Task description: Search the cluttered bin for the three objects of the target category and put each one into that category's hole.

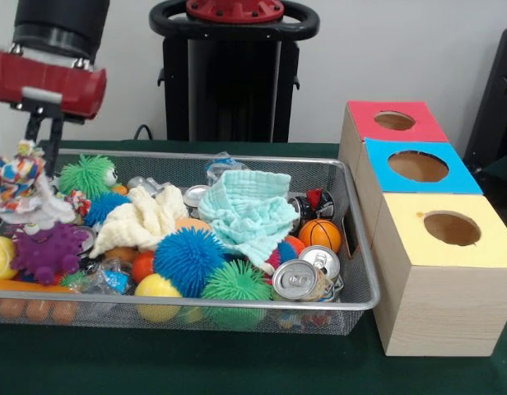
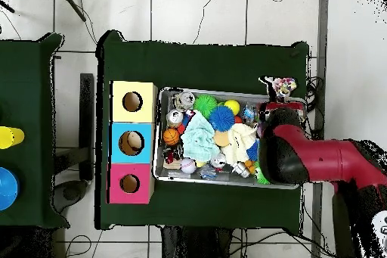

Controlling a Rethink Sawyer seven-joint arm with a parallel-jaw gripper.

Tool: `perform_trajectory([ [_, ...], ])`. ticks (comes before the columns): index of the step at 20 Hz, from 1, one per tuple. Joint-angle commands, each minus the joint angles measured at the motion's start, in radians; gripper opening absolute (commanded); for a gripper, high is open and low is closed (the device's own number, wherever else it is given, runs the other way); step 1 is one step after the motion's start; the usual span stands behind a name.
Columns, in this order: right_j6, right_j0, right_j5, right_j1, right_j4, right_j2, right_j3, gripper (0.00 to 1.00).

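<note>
A colourful knotted rope toy (image 1: pixel 18 171) hangs at the left end of the wire bin (image 1: pixel 237 305), above its rim. My gripper (image 1: pixel 41 158) is right beside the toy and looks shut on it. In the overhead view the toy (image 2: pixel 285 86) shows past the bin's (image 2: pixel 227 182) corner, and the red arm (image 2: pixel 281 145) hides the gripper. Right of the bin stand three boxes with round holes: red (image 1: pixel 394 121), blue (image 1: pixel 418 166) and yellow (image 1: pixel 451 228).
The bin holds a teal cloth (image 1: pixel 249 210), a cream cloth (image 1: pixel 138 220), blue (image 1: pixel 188 259), green (image 1: pixel 235 284) and purple (image 1: pixel 48 251) spiky balls, two cans (image 1: pixel 295 278), a small basketball (image 1: pixel 319 234) and a yellow ball (image 1: pixel 157 292).
</note>
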Motion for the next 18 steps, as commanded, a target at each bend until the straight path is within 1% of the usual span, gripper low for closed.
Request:
perform_trajectory([
  [1,0.112,0.076,0.038,-0.108,0.038,-0.027,0.133,0.0],
  [4,0.131,0.127,0.04,-0.121,0.044,-0.077,0.145,0.0],
  [6,0.165,0.184,0.035,-0.125,0.05,-0.131,0.164,0.0],
  [7,0.2,0.222,0.019,-0.124,0.061,-0.17,0.178,0.0],
  [9,0.215,0.265,0.015,-0.133,0.076,-0.2,0.209,0.0],
  [10,0.216,0.272,0.02,-0.136,0.091,-0.202,0.223,0.0],
  [12,0.259,0.295,0.02,-0.152,0.153,-0.215,0.263,0.0],
  [13,0.283,0.329,0.039,-0.166,0.192,-0.241,0.276,0.0],
  [15,0.319,0.414,0.079,-0.187,0.228,-0.31,0.278,0.0],
  [17,0.352,0.504,0.115,-0.191,0.258,-0.389,0.264,0.0],
  [18,0.35,0.536,0.133,-0.19,0.277,-0.416,0.259,0.0],
])
